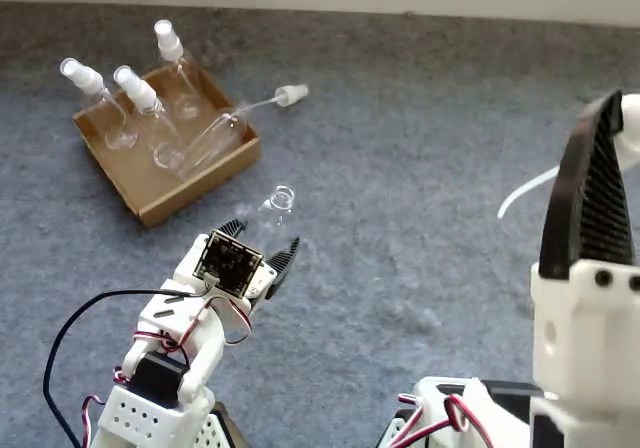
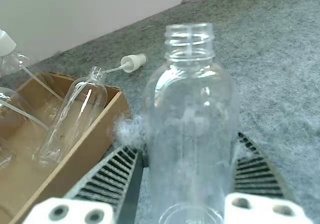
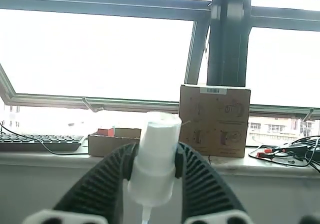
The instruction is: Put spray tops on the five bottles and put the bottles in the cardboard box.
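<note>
A grey, felt-like surface [image 1: 420,218] filled the high view. On it, at about 10 o'clock from the centre, sat the cardboard box [image 1: 200,186], open at the top. The right hand [image 3: 156,154] was raised at the 3 to 4 o'clock edge of the high view, with one ribbed black finger [image 1: 590,188] standing tall there. It pinched a white held spray top [image 3: 160,134] between both fingers, and the top's thin tube [image 1: 525,193] curved out over the surface. The left hand [image 1: 262,236] sat at about 7 o'clock, just off the box's 5 o'clock corner, with its fingers pressed against the sides of a clear open bottle [image 2: 190,134]. That bottle had a bare threaded neck with no top on it. Inside the box, three capped bottles [image 1: 150,113] stood upright toward its 10 to 12 o'clock side. A fourth bottle [image 1: 210,140] lay tilted along the box's 3 o'clock wall, its neck resting over the rim. Just beyond that neck, at about 2 to 3 o'clock from the box, a loose spray top [image 1: 291,95] lay on the surface. Its tube pointed at the bottle's mouth, and I could not tell whether the tube went inside.
</note>
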{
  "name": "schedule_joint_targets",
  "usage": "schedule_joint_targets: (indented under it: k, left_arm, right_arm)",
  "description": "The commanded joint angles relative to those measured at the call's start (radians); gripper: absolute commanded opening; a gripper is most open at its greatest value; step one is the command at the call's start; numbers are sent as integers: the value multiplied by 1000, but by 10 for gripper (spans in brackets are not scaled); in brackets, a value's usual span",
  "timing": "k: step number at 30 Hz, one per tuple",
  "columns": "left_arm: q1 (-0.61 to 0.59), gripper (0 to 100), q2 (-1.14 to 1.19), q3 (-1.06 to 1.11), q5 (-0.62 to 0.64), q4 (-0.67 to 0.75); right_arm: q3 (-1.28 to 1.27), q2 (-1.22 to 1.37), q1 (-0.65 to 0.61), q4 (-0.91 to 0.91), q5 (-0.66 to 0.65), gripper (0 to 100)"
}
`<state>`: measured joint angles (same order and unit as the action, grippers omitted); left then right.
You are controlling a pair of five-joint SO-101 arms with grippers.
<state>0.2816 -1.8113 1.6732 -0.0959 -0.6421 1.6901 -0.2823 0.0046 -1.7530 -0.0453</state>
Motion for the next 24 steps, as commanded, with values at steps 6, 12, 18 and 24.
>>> schedule_joint_targets:
  k: [6, 12, 18, 24]
  left_arm:
    - [8, 119, -4, 22, 11, -2]
    - [8, 119, -4, 22, 11, -2]
    - [10, 119, -4, 22, 11, -2]
    - [10, 119, -4, 22, 11, -2]
  right_arm:
    - [90, -54, -7, -18, -11, 5]
    - [77, -82, -7, -18, -11, 5]
    - [-148, -82, -12, -18, -8, 5]
    - [-318, -82, -12, -18, -5, 5]
